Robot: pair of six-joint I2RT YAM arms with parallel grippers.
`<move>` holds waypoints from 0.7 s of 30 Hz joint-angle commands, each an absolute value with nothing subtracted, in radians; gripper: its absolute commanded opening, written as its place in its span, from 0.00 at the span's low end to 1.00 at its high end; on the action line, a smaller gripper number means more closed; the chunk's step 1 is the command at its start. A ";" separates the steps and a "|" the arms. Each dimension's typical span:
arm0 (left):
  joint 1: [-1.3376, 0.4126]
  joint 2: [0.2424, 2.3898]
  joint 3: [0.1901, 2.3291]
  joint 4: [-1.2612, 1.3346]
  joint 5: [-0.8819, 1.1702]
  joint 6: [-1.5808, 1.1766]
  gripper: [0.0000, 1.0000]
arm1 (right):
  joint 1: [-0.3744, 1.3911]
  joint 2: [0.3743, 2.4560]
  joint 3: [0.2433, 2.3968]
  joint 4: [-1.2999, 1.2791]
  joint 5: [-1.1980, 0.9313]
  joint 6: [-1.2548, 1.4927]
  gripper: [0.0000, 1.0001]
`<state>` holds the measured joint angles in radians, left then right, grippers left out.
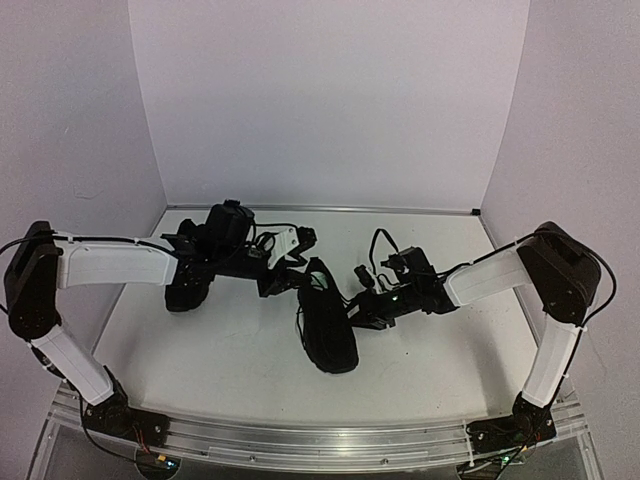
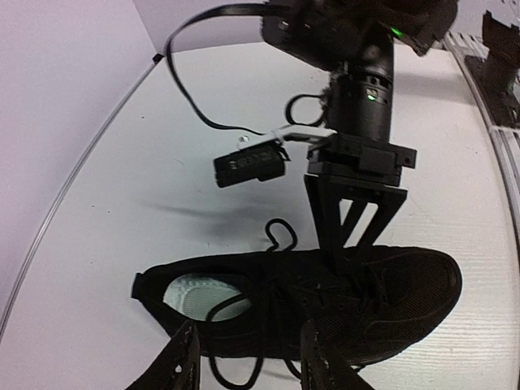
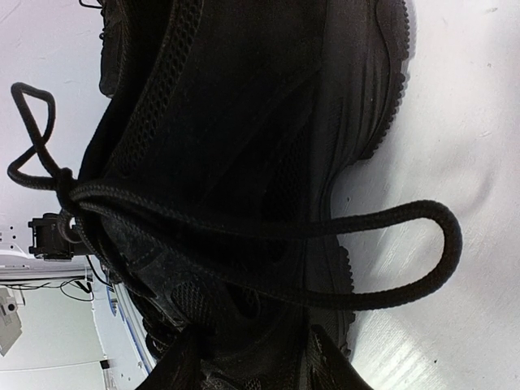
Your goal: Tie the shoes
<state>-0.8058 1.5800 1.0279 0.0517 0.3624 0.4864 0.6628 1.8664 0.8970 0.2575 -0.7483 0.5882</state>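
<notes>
At left, 1 shoe [image 1: 188, 287] waits beneath the left arm [image 1: 110, 265]. The left gripper [image 2: 252, 361] hovers, jaws open, over the laces of the middle shoe [image 2: 406, 284], flat on the tabletop [image 1: 230, 350]. The right gripper [image 3: 253, 366] straddles its upper, probably steadying it; whether those jaws pinch anything I cannot tell. A loose lace loop [image 3: 443, 244] trails past the sole.

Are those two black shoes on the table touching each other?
Apart. The top view shows bare white table between the shoe on the left and the shoe in the middle.
</notes>
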 commanded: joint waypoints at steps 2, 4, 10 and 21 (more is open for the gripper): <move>-0.848 1.661 1.130 -0.050 0.308 0.597 0.39 | 0.675 1.887 0.913 0.229 -0.718 0.592 0.41; -0.854 1.685 1.155 -0.063 0.297 0.610 0.39 | 0.675 1.887 0.913 0.229 -0.717 0.592 0.41; -0.856 1.738 1.193 -0.066 0.249 0.616 0.33 | 0.676 1.890 0.911 0.229 -0.716 0.592 0.41; -0.854 1.721 1.179 -0.051 0.198 0.606 0.00 | 0.675 1.892 0.910 0.230 -0.713 0.594 0.41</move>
<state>-0.8558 1.7500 1.1580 -0.0707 0.2287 0.6065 0.6636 1.8664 0.8970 0.2577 -0.7471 0.5915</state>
